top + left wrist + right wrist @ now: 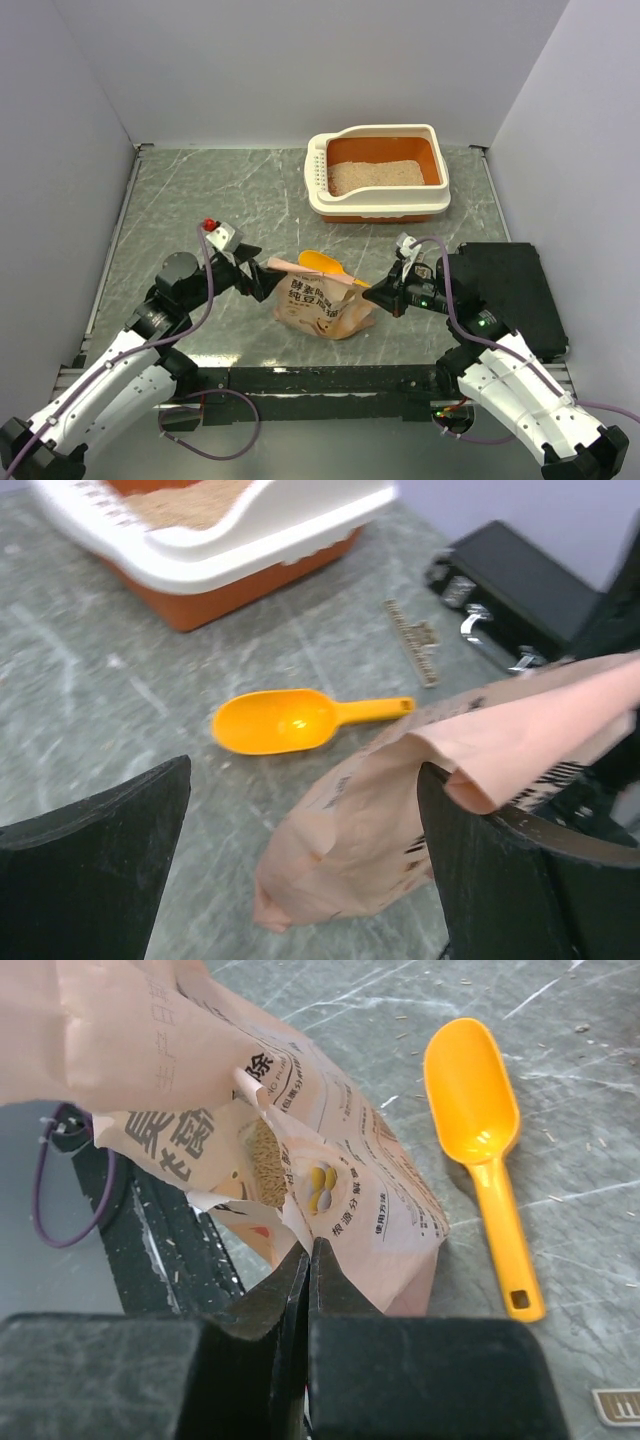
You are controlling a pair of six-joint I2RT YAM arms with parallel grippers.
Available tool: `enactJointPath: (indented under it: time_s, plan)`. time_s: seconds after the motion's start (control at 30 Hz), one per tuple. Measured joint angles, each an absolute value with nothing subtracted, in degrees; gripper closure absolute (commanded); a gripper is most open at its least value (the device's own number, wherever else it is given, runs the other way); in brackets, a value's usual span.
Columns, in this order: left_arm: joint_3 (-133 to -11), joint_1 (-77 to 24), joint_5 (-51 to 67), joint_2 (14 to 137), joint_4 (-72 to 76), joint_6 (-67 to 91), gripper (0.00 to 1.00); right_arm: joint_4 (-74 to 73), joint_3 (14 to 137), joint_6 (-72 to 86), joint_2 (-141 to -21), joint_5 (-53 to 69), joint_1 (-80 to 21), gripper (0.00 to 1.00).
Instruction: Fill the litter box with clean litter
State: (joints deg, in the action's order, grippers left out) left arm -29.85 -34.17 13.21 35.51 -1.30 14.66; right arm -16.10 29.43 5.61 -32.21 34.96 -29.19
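— Top?
— Looks down from high at the near edge, whole table [200, 200].
— Wrists?
— Sit low, close; share paper bag [340, 830] and scoop [275, 721] mid-frame, litter box [250, 530] at upper left from the left only.

1. A grey, marble-patterned table [200, 200] filled the floor of a white-walled enclosure.
2. A cream-rimmed litter box [380, 205] with an orange inside stood at the far side, right of centre.
3. A crinkled tan paper bag [325, 310] sat near the front edge, in the middle.
4. A yellow-orange scoop [325, 265] lay bowl-up just behind the bag.
5. A flat black box [505, 285] lay at the right edge.
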Motion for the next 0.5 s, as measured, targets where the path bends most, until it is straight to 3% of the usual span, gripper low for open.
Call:
enactJointPath:
  time_s: [0.33, 0.43, 0.5]
  plan:
    - [-29.2, -29.7, 38.0, 44.2, 6.5, 17.4, 0.08, -14.6, 28.2, 7.2, -31.8, 37.1, -29.2, 1.0]
    - [-29.2, -29.6, 42.4, 46.3, 6.0, 17.2, 0.13, -14.3, 27.7, 7.8, -31.1, 37.0, -29.2, 1.0]
    - [-29.2, -29.6, 44.2, 46.5, 6.0, 17.2, 0.22, -14.4, 27.7, 8.1, -30.8, 36.8, -29.2, 1.0]
